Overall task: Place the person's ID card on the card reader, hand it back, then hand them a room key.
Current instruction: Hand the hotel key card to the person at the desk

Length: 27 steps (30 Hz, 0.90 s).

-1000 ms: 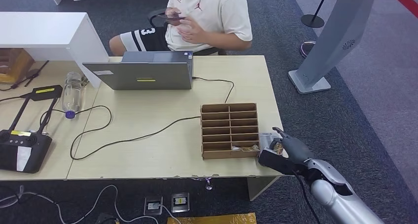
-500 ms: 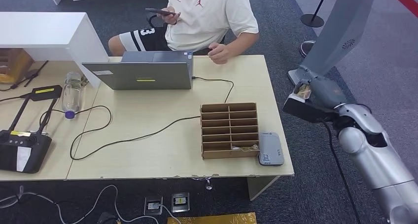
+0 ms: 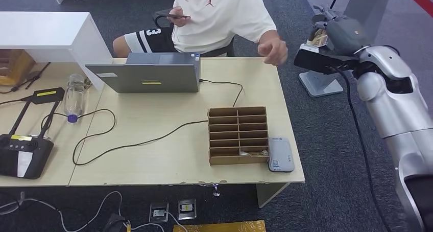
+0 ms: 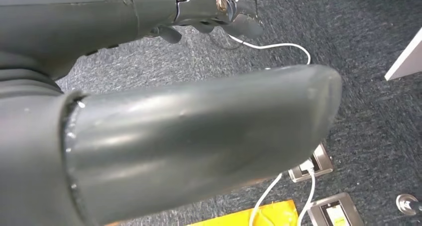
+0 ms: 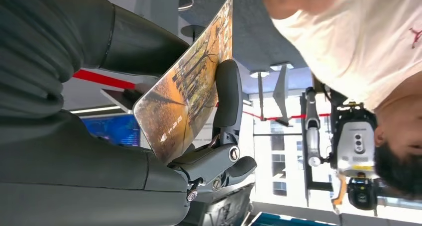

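Right hand [image 3: 334, 32] has risen, gripping ID card [image 5: 191, 86] (person's hand [image 3: 273, 50] near).

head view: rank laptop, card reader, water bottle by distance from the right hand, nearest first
Right hand, holding a card, is raised past the table's far right corner.
1. Card reader, near right edge of the table, beside the cardboard organizer.
2. Laptop, far side, mid-table.
3. Water bottle, lying left of the laptop.

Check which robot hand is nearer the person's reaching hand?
Right. The right robot hand is raised beside the table, holding a card close to the person's reaching hand. The left robot hand hangs low over floor cables, well away.
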Each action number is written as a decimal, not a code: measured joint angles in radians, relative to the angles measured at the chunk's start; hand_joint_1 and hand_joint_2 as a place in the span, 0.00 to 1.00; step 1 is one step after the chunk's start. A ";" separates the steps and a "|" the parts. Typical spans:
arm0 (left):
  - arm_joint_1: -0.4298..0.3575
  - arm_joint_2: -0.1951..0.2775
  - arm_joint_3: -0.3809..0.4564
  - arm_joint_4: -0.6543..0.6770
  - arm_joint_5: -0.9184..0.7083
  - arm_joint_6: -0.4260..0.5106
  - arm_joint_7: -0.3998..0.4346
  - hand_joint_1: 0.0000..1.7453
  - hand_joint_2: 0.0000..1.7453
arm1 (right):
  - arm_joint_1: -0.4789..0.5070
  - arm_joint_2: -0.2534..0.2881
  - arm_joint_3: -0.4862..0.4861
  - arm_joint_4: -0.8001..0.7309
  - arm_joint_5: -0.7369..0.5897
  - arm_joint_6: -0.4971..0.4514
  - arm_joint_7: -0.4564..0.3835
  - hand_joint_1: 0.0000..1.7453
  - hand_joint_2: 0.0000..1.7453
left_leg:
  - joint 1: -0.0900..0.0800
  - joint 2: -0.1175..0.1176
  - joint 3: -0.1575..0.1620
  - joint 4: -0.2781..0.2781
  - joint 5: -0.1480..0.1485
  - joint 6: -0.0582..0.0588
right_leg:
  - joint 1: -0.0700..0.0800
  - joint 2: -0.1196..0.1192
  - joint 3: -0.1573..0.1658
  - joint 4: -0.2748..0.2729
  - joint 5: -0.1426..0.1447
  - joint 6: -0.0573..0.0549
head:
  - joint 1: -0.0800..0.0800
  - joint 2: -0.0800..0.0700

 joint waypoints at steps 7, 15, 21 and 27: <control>-0.009 0.006 -0.001 0.000 -0.015 -0.014 0.009 0.00 0.00 | -0.088 0.098 0.086 0.178 0.031 -0.014 -0.026 1.00 1.00 | 0.000 -0.002 -0.001 0.000 0.001 0.000 | 0.000 -0.002 -0.001 0.000 0.000 0.000 | 0.001 0.000; -0.013 0.013 -0.001 -0.007 -0.009 -0.020 0.012 0.00 0.00 | -0.123 0.224 0.165 0.365 0.039 -0.034 -0.037 1.00 1.00 | 0.000 -0.002 -0.001 0.000 0.001 0.000 | 0.000 -0.002 -0.001 0.000 0.000 0.000 | 0.000 0.000; 0.016 0.015 -0.001 -0.015 0.007 -0.017 0.012 0.00 0.00 | -0.131 0.274 0.198 0.457 0.038 -0.046 -0.046 0.25 1.00 | 0.000 -0.002 -0.002 0.000 0.001 0.000 | 0.000 -0.002 -0.002 0.000 0.000 0.000 | 0.001 0.000; 0.031 0.015 -0.001 -0.016 0.017 -0.012 0.011 0.00 0.00 | -0.133 0.291 0.215 0.500 0.036 -0.117 -0.044 0.00 1.00 | 0.000 -0.002 -0.003 0.000 0.001 0.000 | 0.000 -0.002 -0.002 -0.001 0.000 0.000 | 0.001 0.000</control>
